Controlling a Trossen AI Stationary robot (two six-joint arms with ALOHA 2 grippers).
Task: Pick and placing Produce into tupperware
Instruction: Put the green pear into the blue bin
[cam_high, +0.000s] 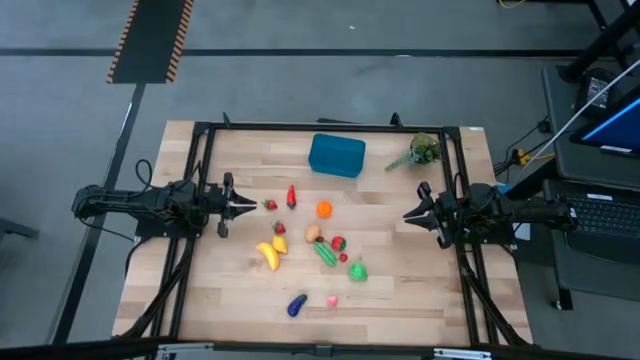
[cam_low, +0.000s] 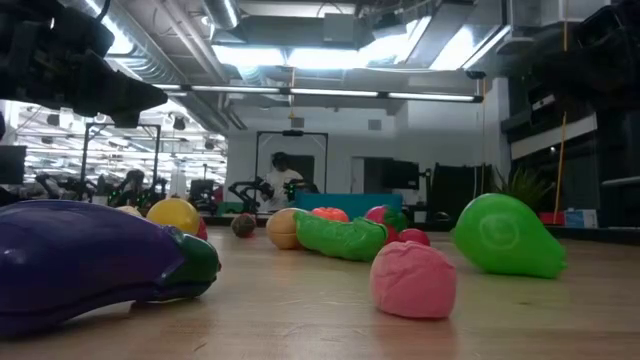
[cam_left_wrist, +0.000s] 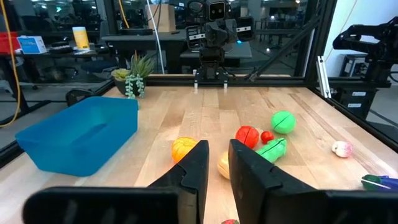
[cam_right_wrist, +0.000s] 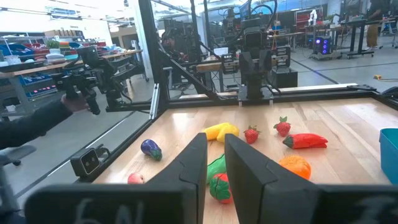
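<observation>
Looking down on your table (cam_high: 230, 310), you have the teal tub (cam_high: 336, 154) standing near the far edge, empty as far as the left wrist view shows, with a leafy sprig (cam_high: 420, 151) to its right. All the toy produce lies loose on the wood, none in the tub: a red pepper (cam_high: 291, 196) and a strawberry (cam_high: 270, 205) nearest the left gripper (cam_high: 252, 205); an orange (cam_high: 324, 209) toward the middle; a banana (cam_high: 268, 255), a green cucumber (cam_high: 326, 253), a tomato (cam_high: 339, 243) and a green pear (cam_high: 358, 271) clustered in front of it; an eggplant (cam_high: 296, 305) and a pink piece (cam_high: 332, 300) closest to the near edge.

Your left gripper hovers well above the table at the left side, holding nothing, its fingers (cam_left_wrist: 198, 167) parted by a narrow gap. Your right gripper (cam_high: 410, 213) waits at the right side, well apart from the produce, also empty, its fingers (cam_right_wrist: 196, 158) likewise standing slightly apart.

A person's arm (cam_right_wrist: 37, 118) shows beyond the table frame in the right wrist view.
</observation>
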